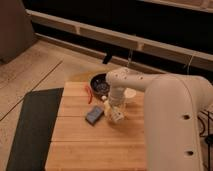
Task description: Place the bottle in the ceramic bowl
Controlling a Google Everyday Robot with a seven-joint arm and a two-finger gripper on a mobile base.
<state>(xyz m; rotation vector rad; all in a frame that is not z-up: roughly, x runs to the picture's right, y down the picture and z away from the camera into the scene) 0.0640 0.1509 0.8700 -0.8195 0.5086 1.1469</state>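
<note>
Since the blue-grey block [94,115] lies nearest me on the wooden table [80,145], just left of the gripper [117,115], any lift should go straight up to miss it. The gripper hangs low at the pale bottle [109,106]; whether it has closed on it I cannot tell. Beyond, past a red thing [89,94], sits the ceramic bowl [99,82]. I'd lower the bottle well inside its rim before letting go.

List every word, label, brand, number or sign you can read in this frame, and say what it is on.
No text can be read anywhere.
Bottle, at the gripper low over the wooden table, just right of the blue-grey block: any label is too blurred to read.
Ceramic bowl, block, robot arm: no markings show.
</note>
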